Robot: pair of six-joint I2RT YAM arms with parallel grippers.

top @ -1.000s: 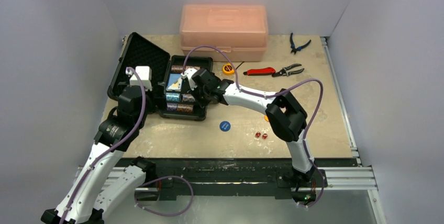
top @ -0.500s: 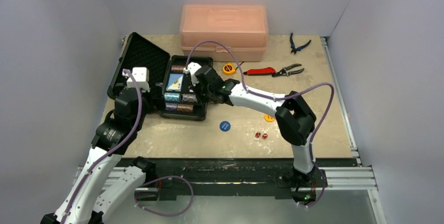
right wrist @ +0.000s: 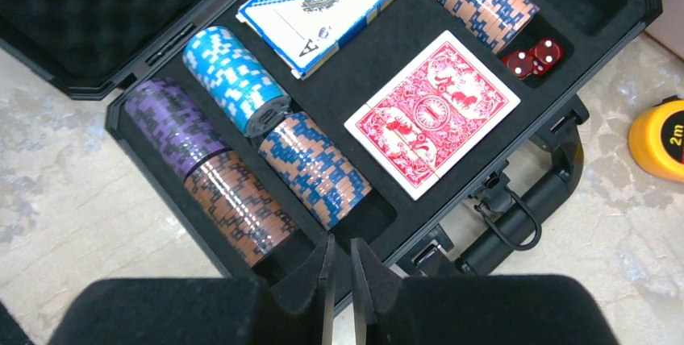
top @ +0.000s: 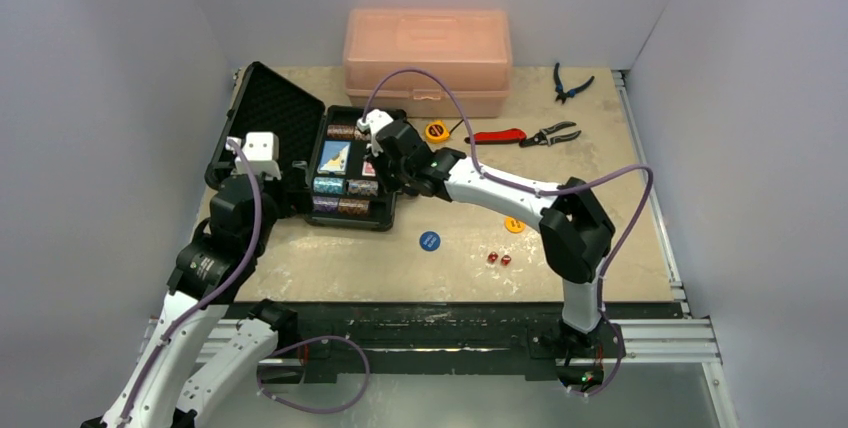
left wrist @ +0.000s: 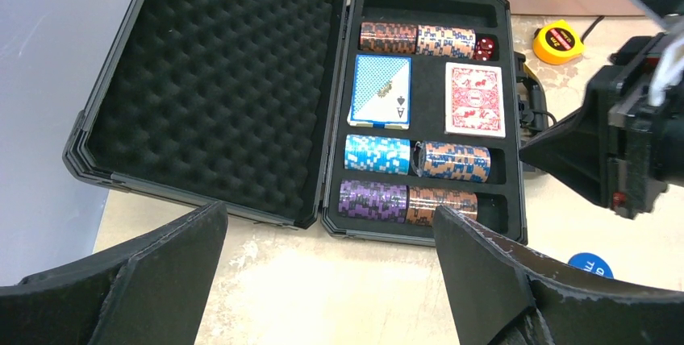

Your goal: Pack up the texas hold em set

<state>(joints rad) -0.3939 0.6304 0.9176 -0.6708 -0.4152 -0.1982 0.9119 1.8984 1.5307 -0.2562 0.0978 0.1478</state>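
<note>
The table [top: 600, 148] carries a translucent pink box [top: 428, 58] at its back edge, beyond both grippers. The black briefcase [left wrist: 427, 8] lies open directly ahead of the left gripper [left wrist: 327, 228], with its foam-lined lid [left wrist: 218, 79] laid flat ahead and to that gripper's left. The left gripper hovers in front of the case with its fingers spread wide and nothing between them.

The right gripper [right wrist: 341, 248] hangs over the handle side of the case. Its fingers are parted by only a thin slit, and they grip nothing. The case handle [right wrist: 516, 216] lies just to the right of its fingertips.

In the wrist view, the red deck [right wrist: 431, 113] lies flat in its compartment just beyond the right gripper's tips. The blue deck [right wrist: 319, 6] lies further out, its box printed with an ace. Closest to the fingertips are a blue-and-brown chip stack [right wrist: 314, 168] and a brown chip stack [right wrist: 242, 208]. A cyan stack [right wrist: 234, 79] and a purple stack [right wrist: 169, 127] lie past them to the left. Another row of chips [right wrist: 480, 2] lies beyond the red deck.

On the bare table, back toward the right arm's base, lie a blue disc [top: 429, 240] and a yellow disc [top: 514, 225]. A yellow tape measure [right wrist: 661, 139] sits off to the right gripper's right. Two red dice [right wrist: 532, 56] rest inside the case beside the far chip row. Two more dice [top: 499, 259] lie on the table near the discs.
</note>
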